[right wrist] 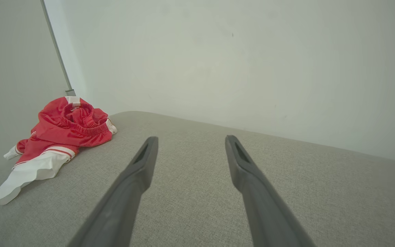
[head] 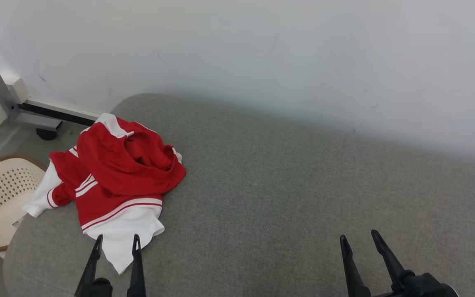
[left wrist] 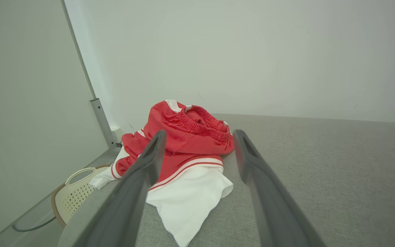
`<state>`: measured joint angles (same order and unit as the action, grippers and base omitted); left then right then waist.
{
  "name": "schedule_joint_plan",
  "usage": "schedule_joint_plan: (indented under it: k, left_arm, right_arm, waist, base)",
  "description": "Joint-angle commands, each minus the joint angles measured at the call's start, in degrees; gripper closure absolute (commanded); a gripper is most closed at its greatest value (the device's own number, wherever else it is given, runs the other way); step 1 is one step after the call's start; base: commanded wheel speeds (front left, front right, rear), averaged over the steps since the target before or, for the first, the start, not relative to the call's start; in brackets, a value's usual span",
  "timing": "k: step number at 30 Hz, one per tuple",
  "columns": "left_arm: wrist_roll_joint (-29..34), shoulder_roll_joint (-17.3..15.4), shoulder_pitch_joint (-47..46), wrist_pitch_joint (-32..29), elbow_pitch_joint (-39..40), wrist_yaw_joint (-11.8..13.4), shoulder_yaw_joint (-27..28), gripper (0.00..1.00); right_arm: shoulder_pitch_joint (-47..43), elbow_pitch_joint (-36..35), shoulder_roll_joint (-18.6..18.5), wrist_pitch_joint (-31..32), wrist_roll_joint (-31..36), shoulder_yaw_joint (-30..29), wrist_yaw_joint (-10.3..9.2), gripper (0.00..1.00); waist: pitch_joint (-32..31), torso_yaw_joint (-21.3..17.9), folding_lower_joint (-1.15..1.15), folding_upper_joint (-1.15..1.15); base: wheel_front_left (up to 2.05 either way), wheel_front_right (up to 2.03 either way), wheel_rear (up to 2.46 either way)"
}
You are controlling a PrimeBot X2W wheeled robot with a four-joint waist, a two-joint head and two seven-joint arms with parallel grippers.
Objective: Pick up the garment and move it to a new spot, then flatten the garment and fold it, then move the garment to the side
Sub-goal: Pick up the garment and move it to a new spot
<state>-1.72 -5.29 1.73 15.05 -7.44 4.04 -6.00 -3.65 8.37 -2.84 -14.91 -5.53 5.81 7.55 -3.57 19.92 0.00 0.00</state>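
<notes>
We saw a crumpled red-and-white garment on a grey cushion; our left gripper and right gripper hovered, jaws spread, empty.

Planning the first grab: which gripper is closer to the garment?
The left gripper: in the head view it straddles the white hem of the garment, while the right gripper is over bare grey surface.

Two claws, left claw and right claw, both wide open, long dark fingers forward.
</notes>
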Motion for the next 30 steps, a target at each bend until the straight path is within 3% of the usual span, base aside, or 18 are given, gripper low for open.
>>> schedule_joint_plan:
  k: [1,7,16,26,30]
  left_arm:
    - [-0.2,0.0,-1.6,0.2,-0.5,-0.3,0.3,0.00]
    - [-1.0,-1.6,-9.0,0.2,-6.5,-3.6,0.5,0.00]
    - [-4.9,-4.8,-29.4,-1.0,-22.2,-8.5,3.2,0.00]
    - [-7.2,-9.0,-50.5,-10.0,-40.0,-9.9,3.2,0.00]
    - [-7.8,-10.0,-54.4,-12.3,-44.6,-10.4,3.2,0.00]
  right_arm:
    - [-0.5,0.1,0.1,-0.2,0.5,0.0,-0.12,0.00]
    - [-0.2,0.1,0.1,-0.2,0.7,-0.1,-0.12,0.00]
    - [3.9,0.1,-0.4,-0.2,2.8,0.9,-0.12,0.00]
    - [9.8,-0.3,-2.4,-0.2,3.8,0.9,-0.12,0.00]
    - [10.6,-0.4,-2.7,-0.2,3.8,1.0,-0.12,0.00]
  waist:
    - [0.3,0.1,0.00,0.00]
    - [2.1,0.4,0.00,0.00]
    - [10.0,-0.7,0.00,0.00]
    - [19.6,-4.0,0.00,0.00]
    - [21.3,-4.7,0.00,0.00]
  base:
    - [0.00,0.00,0.00]
    - [0.00,0.00,0.00]
    - [0.00,0.00,0.00]
    - [0.00,0.00,0.00]
    - [0.00,0.00,0.00]
